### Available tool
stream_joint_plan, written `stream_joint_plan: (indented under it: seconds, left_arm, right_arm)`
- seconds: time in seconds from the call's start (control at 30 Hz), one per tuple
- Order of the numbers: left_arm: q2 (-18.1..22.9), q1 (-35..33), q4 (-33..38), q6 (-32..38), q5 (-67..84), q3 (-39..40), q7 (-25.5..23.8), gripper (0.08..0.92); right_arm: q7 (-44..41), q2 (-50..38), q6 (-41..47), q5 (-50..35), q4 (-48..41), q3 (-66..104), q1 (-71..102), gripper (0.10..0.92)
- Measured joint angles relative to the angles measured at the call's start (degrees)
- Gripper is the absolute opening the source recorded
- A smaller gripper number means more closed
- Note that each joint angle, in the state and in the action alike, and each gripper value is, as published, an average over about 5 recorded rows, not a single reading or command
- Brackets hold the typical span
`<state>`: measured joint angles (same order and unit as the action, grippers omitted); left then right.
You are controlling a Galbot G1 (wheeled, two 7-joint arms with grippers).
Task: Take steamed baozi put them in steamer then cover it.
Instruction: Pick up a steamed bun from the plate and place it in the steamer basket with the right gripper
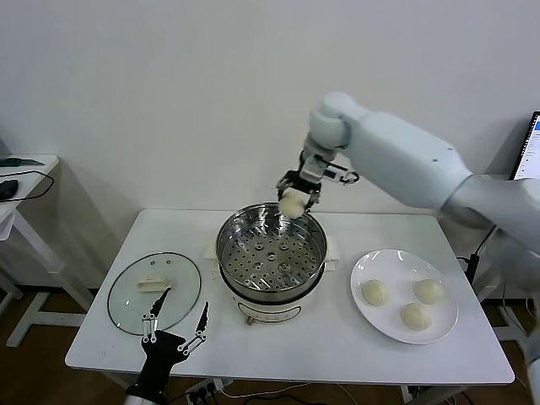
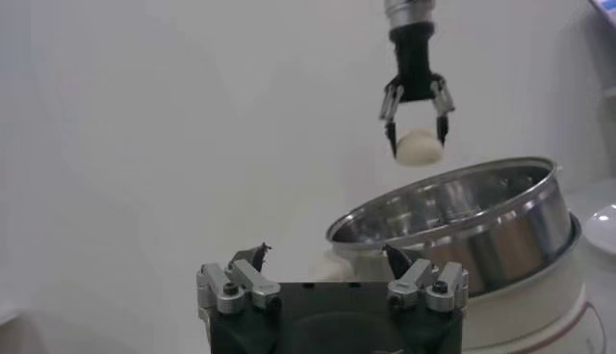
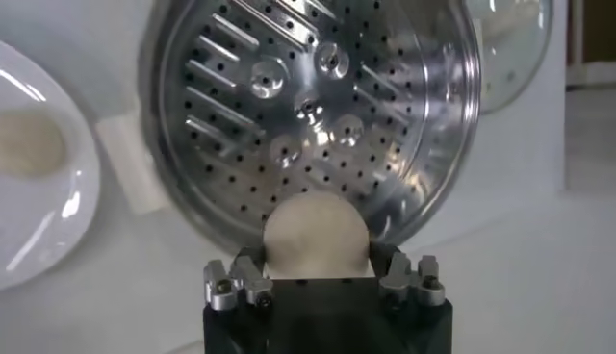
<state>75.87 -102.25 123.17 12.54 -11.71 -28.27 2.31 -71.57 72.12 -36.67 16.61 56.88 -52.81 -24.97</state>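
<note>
Right gripper (image 1: 294, 199) hangs above the far rim of the steamer (image 1: 272, 253), its fingers closed around one steamed baozi (image 1: 292, 202), which is lifted clear of the pot. Inside the steamer the perforated tray (image 3: 308, 106) lies bare, with no bun on it. Three more baozi (image 1: 403, 302) sit close together on the white plate (image 1: 371, 316), which lies on the robot's right side of the pot. On the other side, the cover (image 1: 154, 292) rests flat on the white table (image 1: 337, 354), just beside the steamer's base and near the table's left edge. Near the table's front edge, next to the cover, the left gripper (image 1: 176, 322) waits with its fingers spread wide and nothing between them.
</note>
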Motion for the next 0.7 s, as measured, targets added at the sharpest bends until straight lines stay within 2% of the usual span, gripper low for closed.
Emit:
stream_joint_plan:
  seconds: [0.7]
  left_arm:
    - [0.08,-0.10,0.21,0.41,0.67,-0.27,0.57,0.823]
  right_arm:
    - [3.22,11.74,-6.00,12.53,-13.57,2.59,7.97,0.706]
